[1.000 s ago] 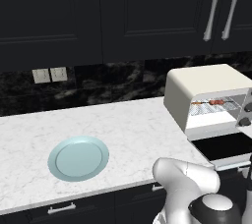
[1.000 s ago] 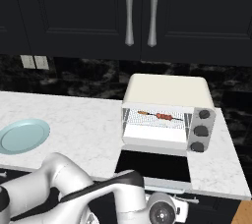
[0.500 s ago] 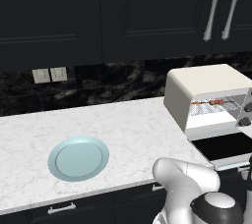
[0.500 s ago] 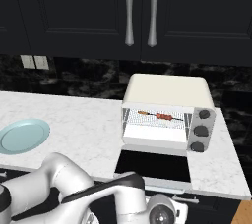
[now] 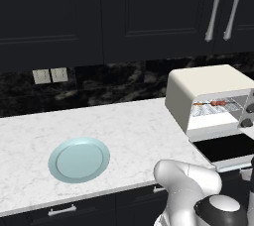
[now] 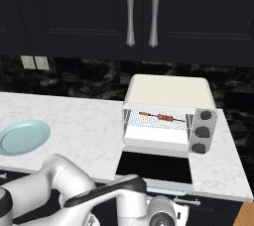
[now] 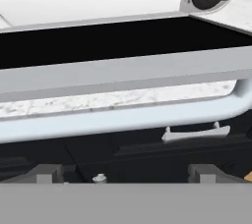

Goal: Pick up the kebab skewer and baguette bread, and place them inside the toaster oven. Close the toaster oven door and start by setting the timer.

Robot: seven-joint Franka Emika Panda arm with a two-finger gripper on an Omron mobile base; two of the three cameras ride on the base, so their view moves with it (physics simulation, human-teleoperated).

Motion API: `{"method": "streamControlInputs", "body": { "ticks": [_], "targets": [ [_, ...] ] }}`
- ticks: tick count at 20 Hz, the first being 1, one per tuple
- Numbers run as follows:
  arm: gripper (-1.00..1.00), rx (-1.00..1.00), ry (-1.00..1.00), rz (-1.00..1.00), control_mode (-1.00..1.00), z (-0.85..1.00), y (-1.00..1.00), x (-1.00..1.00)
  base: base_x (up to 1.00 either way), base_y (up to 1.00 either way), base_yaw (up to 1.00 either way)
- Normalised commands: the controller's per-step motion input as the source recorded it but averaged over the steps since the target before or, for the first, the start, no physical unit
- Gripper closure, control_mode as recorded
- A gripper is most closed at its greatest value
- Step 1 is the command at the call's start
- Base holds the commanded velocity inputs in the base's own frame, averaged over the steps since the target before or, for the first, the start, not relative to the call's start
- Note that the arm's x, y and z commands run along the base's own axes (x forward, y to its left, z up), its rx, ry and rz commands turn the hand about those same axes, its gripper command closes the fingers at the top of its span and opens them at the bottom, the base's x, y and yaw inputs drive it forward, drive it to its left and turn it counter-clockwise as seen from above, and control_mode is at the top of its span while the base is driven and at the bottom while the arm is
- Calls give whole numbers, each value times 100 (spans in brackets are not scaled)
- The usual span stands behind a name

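— Where the white marbled counter runs under the dark cabinets, what sits on it?

— At the right end, the toaster oven: a cream box with rounded edges and three dark round knobs stacked on its right side. Its cavity is pale, with a thin wire rack.

— And the kebab skewer?

— The kebab skewer lies on that rack, a thin stick with small reddish-brown chunks, running side to side. From the left base view it shows too.

— Is the oven shut?

— No. The toaster oven door hangs open and lies flat out over the counter edge, a dark glossy glass panel in a pale frame. In the hand view its silver bar handle is a smooth rounded tube crossing the picture, curving up at the right end, with the door's pale frame edge just above it.

— Anything else on the counter?

— A round pale blue plate, smooth and shallow, well apart from the oven on the left.

— The gripper?

— The gripper sits low, in front of the counter edge and just below the handle. Its fingers are spread as wide as they go, holding nothing, with no contact that I can make out.
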Motion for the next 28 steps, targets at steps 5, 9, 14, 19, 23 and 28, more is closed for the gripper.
{"method": "streamControlInputs", "body": {
  "ticks": [5,9,14,19,23,28],
  "targets": [
    [-100,0,-5,0,-100,0,0,8,0,0,0],
    [-100,0,-6,1,-100,-1,0,4,0,0,0],
    [-100,0,-4,3,-100,-11,0,0,0,0,0],
    [-100,0,-4,3,-100,-10,0,0,0,0,0],
    [-100,0,-3,1,-100,-3,0,0,0,0,0],
    [-100,0,-5,0,-100,-2,0,0,0,0,0]
  ]
}}
